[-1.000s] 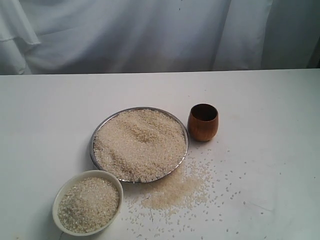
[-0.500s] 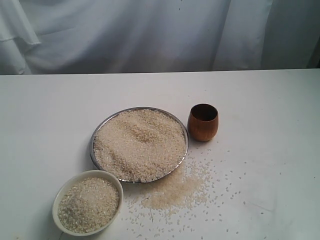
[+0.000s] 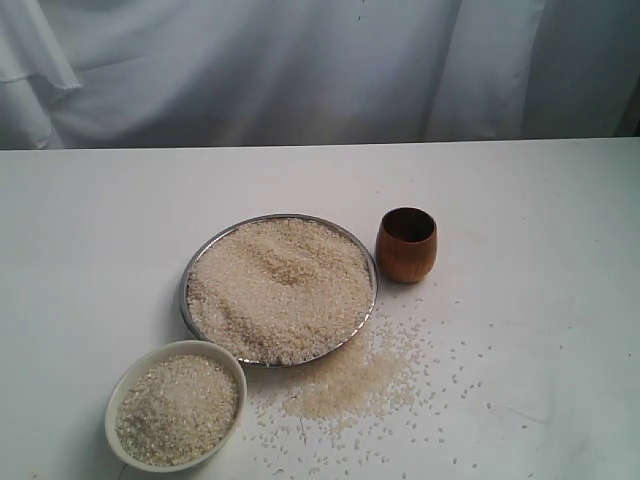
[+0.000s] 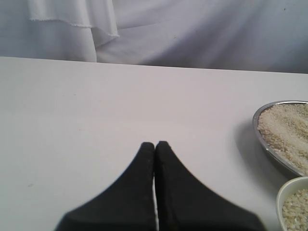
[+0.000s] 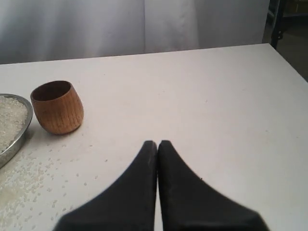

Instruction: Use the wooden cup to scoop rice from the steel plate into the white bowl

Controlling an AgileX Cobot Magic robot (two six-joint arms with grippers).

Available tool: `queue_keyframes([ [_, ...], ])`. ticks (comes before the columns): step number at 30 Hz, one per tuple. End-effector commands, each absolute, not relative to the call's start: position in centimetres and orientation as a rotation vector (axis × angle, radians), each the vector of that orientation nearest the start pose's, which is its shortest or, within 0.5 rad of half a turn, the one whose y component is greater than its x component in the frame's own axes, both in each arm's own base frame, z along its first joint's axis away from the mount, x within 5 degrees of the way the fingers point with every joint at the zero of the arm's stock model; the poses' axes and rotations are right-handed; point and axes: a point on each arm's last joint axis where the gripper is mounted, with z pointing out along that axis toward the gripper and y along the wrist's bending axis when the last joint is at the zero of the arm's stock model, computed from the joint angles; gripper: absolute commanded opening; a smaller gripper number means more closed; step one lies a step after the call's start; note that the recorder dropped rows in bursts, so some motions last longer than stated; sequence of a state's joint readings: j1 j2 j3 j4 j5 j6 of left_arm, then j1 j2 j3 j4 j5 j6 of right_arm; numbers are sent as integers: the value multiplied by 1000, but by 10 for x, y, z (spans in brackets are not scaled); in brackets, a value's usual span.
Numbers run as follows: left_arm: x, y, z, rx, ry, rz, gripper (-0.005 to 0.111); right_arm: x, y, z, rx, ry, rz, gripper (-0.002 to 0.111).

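**Counting What Stood on the Table (image 3: 80, 220)**

One steel plate (image 3: 184, 290), one white bowl (image 3: 113, 410) and one wooden cup (image 3: 405, 255) stood on the white top, before a pale cloth (image 3: 250, 70). The plate, round, shallow and shiny, sat near the middle, heaped almost to its thin rim with rice (image 3: 280, 285) in small off-white grains. The bowl, smaller and thick-rimmed, sat at the plate's near left edge and held rice too; whether the two dishes touched was hard to tell. The cup, reddish-brown, barrel-shaped and dark inside, stood upright just beside the plate's far right edge. A patch of spilled grains (image 3: 350, 385) lay against the plate's near right edge, thinning into loose specks. There were two grippers, each seen only from its own wrist. The left gripper (image 4: 155, 144) and the right gripper (image 5: 157, 143) each had black fingers pressed together, gripping nothing, apart from the dishes.
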State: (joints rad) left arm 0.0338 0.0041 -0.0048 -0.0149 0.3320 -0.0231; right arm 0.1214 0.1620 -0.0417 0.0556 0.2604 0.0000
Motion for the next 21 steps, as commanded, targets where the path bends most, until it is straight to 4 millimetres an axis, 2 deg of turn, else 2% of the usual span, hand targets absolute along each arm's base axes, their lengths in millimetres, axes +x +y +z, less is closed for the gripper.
queue_keyframes([
  [1,54,1,184,-64,1801,-7,0,64,12,185,-124,1885,159,0],
  [8,54,1,184,-64,1801,-7,0,63,15,184,-186,1897,177,0],
  [21,54,1,184,-64,1801,-7,0,55,13,183,-179,1821,176,0],
])
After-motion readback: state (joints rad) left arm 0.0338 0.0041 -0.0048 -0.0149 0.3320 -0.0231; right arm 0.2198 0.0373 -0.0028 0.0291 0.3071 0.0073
